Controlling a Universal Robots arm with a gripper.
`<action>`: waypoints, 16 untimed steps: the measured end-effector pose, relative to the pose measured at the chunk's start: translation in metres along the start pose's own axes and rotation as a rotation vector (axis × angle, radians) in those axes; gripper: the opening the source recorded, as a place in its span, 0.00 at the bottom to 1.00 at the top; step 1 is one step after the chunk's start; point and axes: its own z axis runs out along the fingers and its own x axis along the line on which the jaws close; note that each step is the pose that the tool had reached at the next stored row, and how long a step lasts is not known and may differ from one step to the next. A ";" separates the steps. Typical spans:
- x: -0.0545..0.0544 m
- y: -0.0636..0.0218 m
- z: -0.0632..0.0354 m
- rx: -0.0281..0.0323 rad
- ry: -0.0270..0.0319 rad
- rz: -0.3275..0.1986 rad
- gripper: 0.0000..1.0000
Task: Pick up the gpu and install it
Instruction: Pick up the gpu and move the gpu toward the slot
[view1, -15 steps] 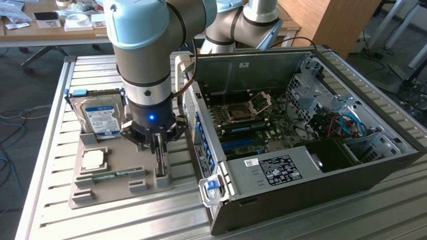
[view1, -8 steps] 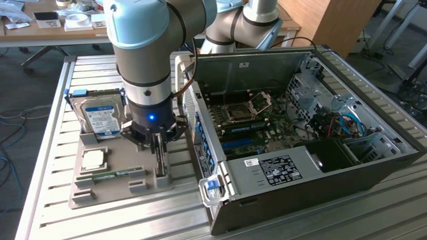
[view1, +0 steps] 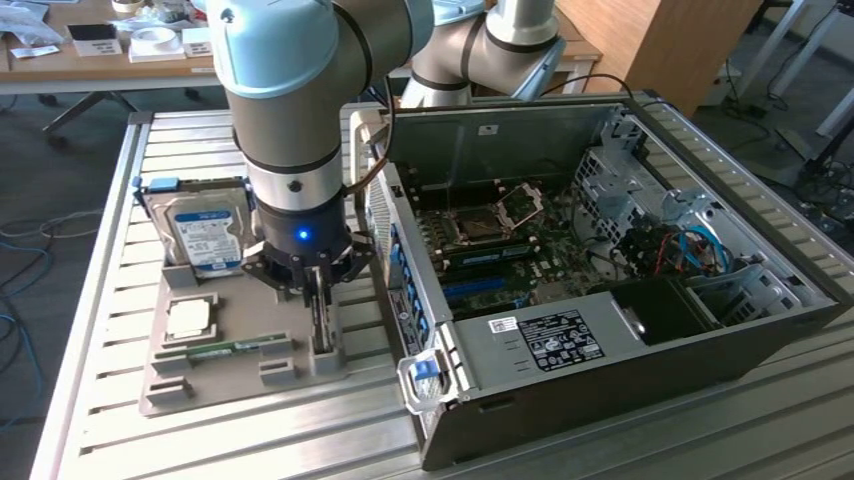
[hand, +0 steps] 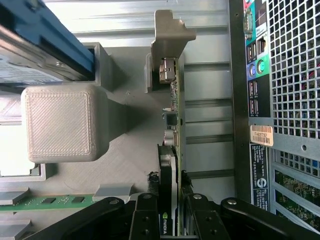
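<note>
1 gpu (hand: 174, 120), 1 hard drive (view1: 207, 235), 1 memory stick (view1: 234, 347), 1 computer case (view1: 601, 395).

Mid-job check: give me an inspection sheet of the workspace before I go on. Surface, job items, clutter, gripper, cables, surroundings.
surface: slatted metal table, with a grey holder on it beside the open PC case.
job's things: gpu stands on edge in its holder slot, not yet installed.
clutter: hard drive, CPU and memory stick in the holder.
gripper: gripper sits low over the gpu, astride its upper edge.
cables: blue and red cables inside the case; loose cables on the floor at the exterior view's left.
surroundings: desk and wooden cabinet behind.
</note>
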 end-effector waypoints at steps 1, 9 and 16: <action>0.000 0.0000 0.0000 0.0000 0.0000 0.000 0.27; 0.000 0.0000 0.0000 -0.0009 0.0018 -0.042 0.27; 0.000 0.0000 0.0000 -0.0009 0.0020 -0.043 0.27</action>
